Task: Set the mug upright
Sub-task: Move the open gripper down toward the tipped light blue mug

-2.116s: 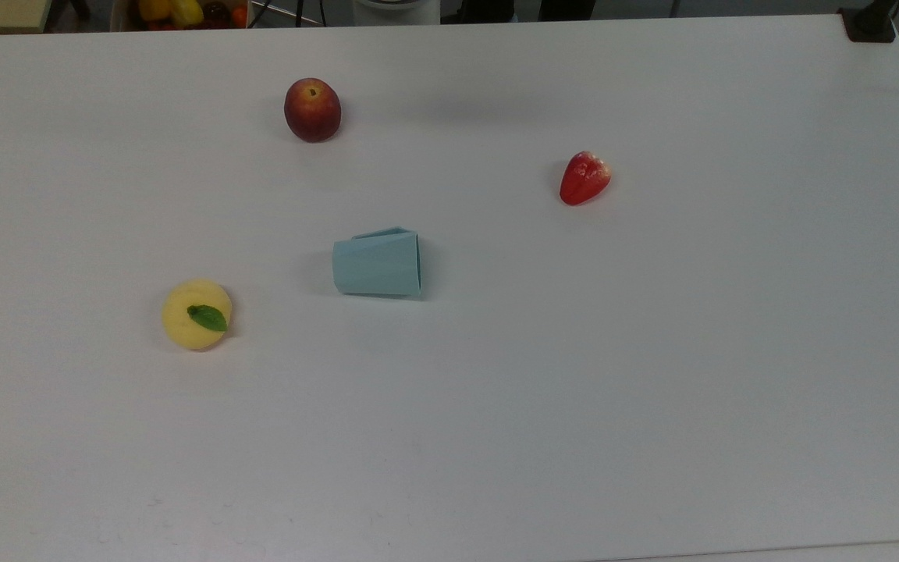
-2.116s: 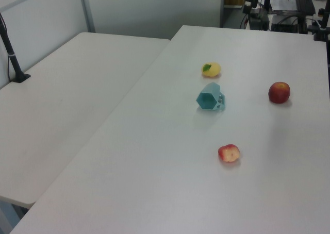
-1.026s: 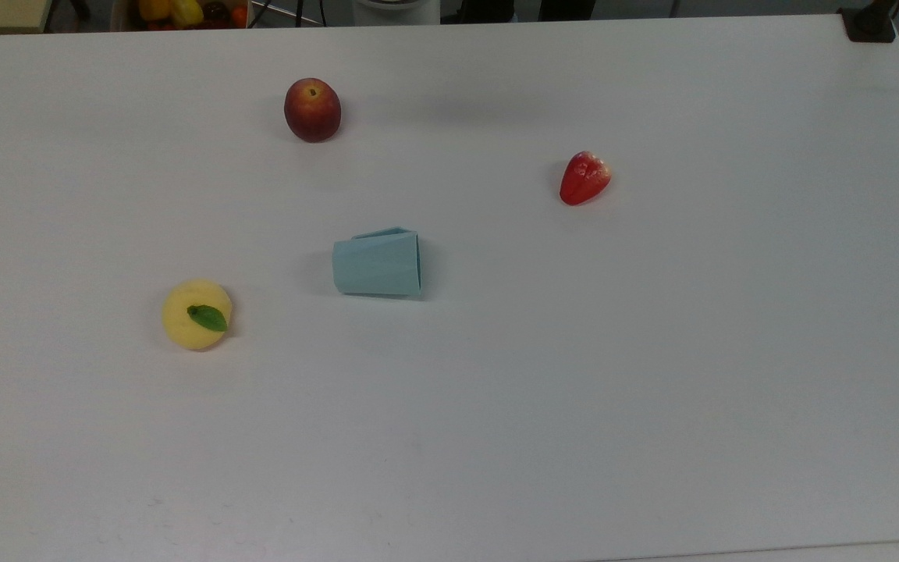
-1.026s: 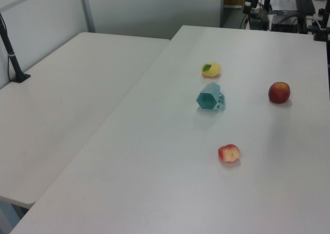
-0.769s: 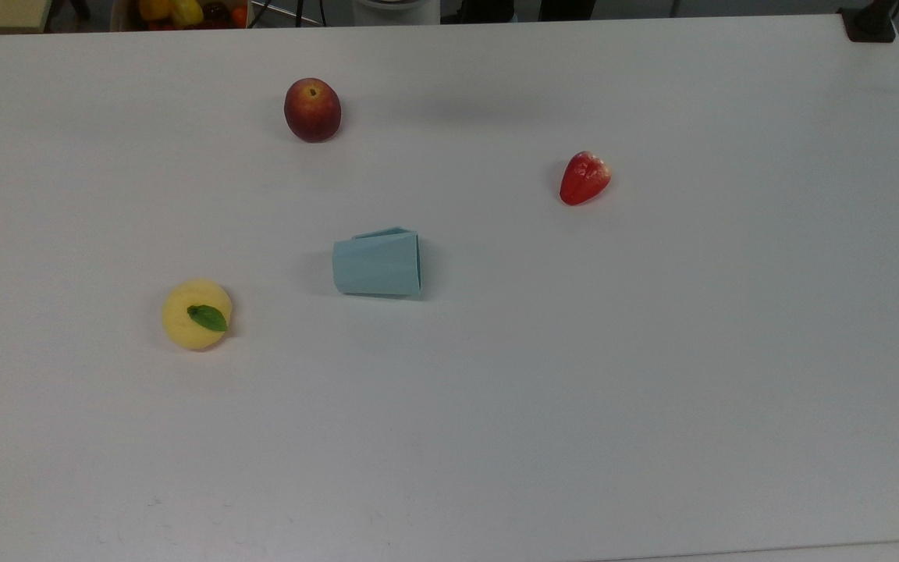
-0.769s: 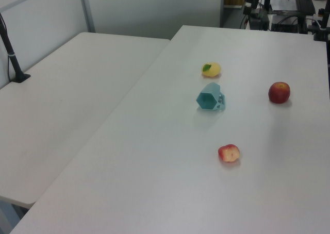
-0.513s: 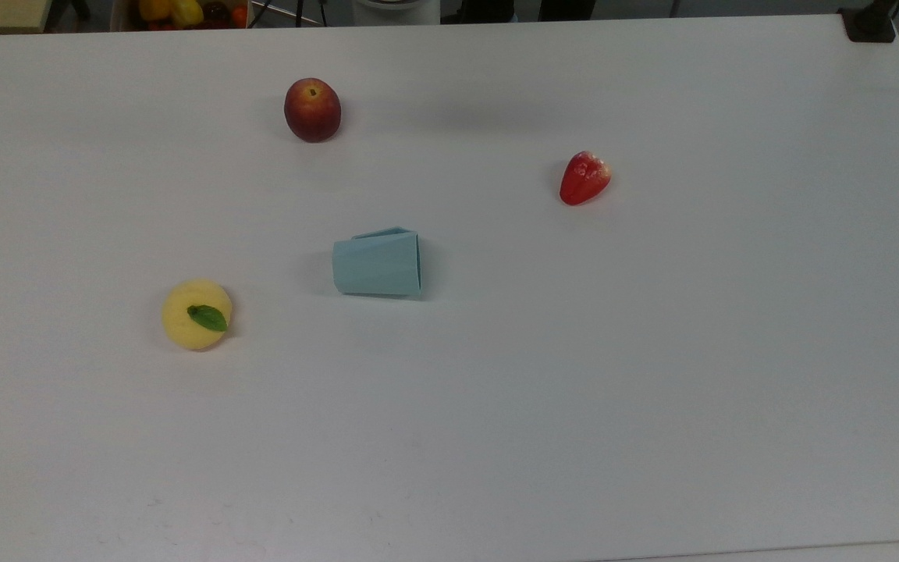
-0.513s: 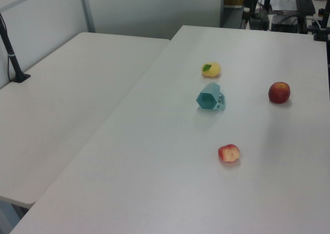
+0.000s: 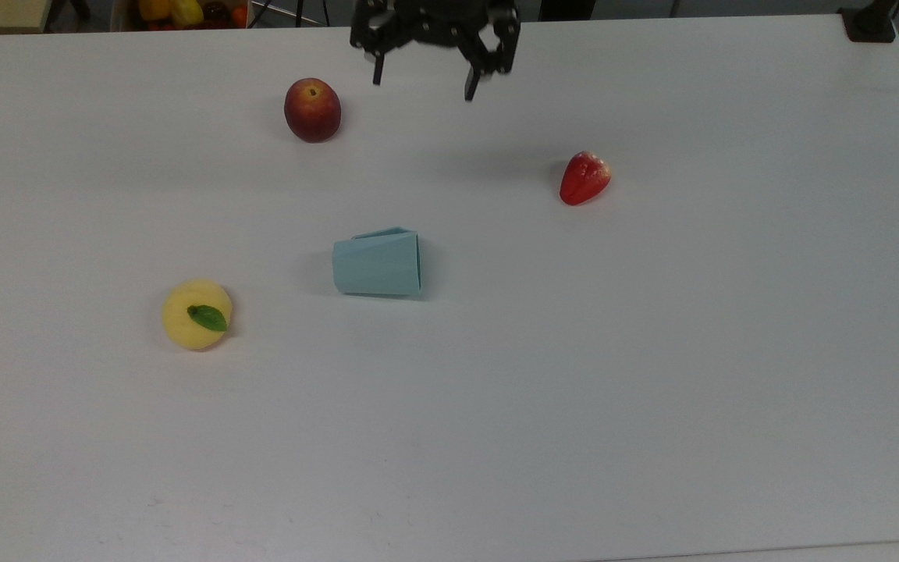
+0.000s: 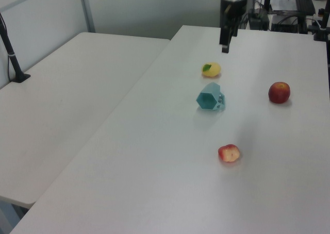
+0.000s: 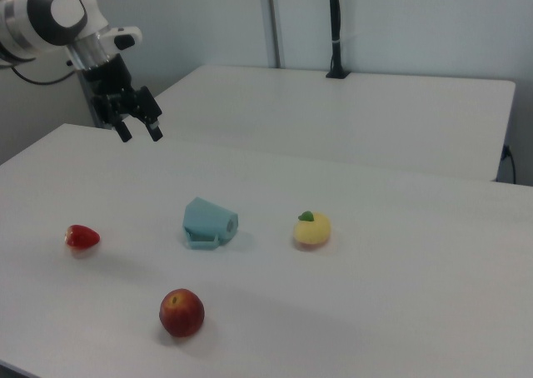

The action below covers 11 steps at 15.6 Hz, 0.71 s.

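Note:
The mug (image 9: 377, 263) is pale blue with faceted sides and lies on its side near the middle of the white table (image 9: 652, 375). Its wide rim points to the top view's right, and its thin handle is on the far side. The left view shows the mug (image 10: 209, 97) with its mouth facing the camera, and the right view shows the mug (image 11: 208, 221) with its handle toward the camera. My gripper (image 9: 423, 84) hangs open and holds nothing, above the table's far edge and well away from the mug. The gripper (image 11: 140, 133) also hovers clear of the surface in the right view.
A red peach (image 9: 312, 109) lies left of the gripper in the top view. A strawberry (image 9: 584, 178) lies to the mug's right, and a yellow fruit with a green leaf (image 9: 197, 314) to its left. A second table (image 10: 62, 105) adjoins this one.
The arm has come into view over the table's far edge with its gripper open. The mug and the fruits have not moved.

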{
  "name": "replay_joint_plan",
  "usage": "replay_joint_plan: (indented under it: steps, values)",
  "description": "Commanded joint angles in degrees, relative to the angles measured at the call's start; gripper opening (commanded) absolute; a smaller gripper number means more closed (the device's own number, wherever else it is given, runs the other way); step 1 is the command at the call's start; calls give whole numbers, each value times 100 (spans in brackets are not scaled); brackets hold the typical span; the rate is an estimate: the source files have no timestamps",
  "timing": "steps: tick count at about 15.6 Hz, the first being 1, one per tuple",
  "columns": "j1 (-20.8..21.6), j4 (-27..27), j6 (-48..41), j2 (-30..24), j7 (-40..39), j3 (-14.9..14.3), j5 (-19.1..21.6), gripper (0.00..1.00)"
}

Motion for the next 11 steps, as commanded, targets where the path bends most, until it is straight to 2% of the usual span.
replay_joint_plan:
  steps: [1, 2, 6, 9, 11]
  values:
    - [279, 325, 470, 628, 817, -28, -774, 100]
    - [340, 290, 577, 716, 932, -20, -889, 100]
    - [542, 281, 761, 1427, 1696, -19, -1793, 100]
    - [560, 167, 1105, 1700, 2127, -19, -2163, 100]
    - [560, 141, 1105, 1806, 2242, -19, -2261, 100]
